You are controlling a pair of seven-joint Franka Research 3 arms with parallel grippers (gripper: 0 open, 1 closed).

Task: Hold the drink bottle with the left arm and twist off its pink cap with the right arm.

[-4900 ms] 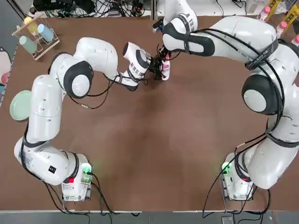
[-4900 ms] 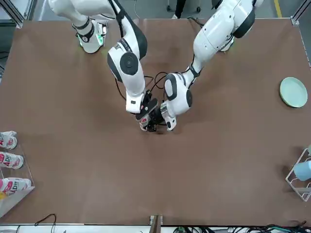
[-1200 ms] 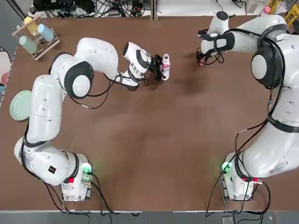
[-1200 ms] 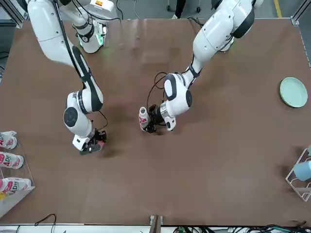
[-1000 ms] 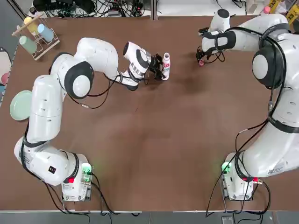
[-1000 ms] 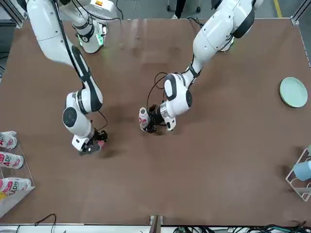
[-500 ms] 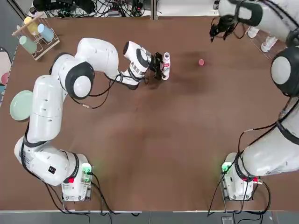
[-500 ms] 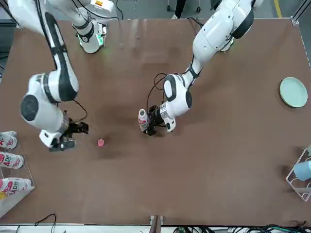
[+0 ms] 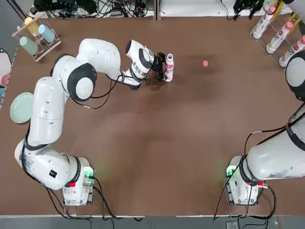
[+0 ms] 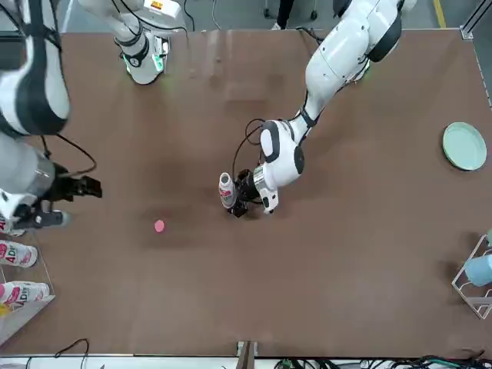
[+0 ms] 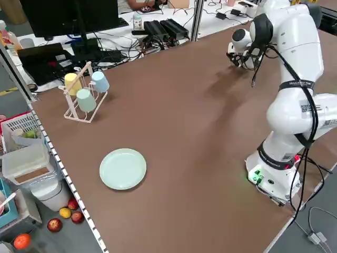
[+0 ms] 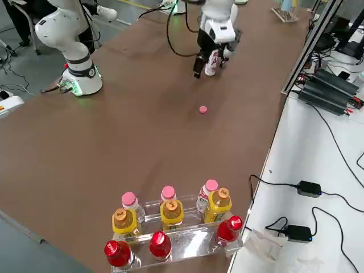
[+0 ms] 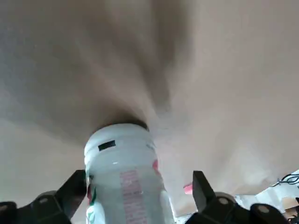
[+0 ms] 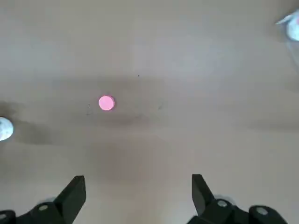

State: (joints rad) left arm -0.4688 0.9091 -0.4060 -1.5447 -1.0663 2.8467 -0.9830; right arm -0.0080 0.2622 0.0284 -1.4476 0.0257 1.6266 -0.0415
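The drink bottle (image 9: 168,67) stands upright at the far middle of the table, its neck bare. My left gripper (image 9: 162,67) is around its body with the jaws open. In the left wrist view the bottle (image 13: 124,177) sits between the fingers (image 13: 74,191), with a clear gap on one side. The pink cap (image 9: 205,63) lies loose on the table to the bottle's right, also seen from the front as the pink cap (image 10: 159,226). My right gripper (image 10: 86,187) hovers high near the far right edge, open and holding nothing, looking down on the pink cap (image 14: 106,103).
A clear rack (image 12: 170,227) of pink-, orange- and red-capped bottles stands at the far right corner. A cup rack (image 9: 35,36) sits at the far left, and a green plate (image 9: 19,107) lies near the left edge.
The right gripper let the pink cap go on the table, then rose and swung off toward the far right corner. The left gripper opened around the bottle, which stays standing.
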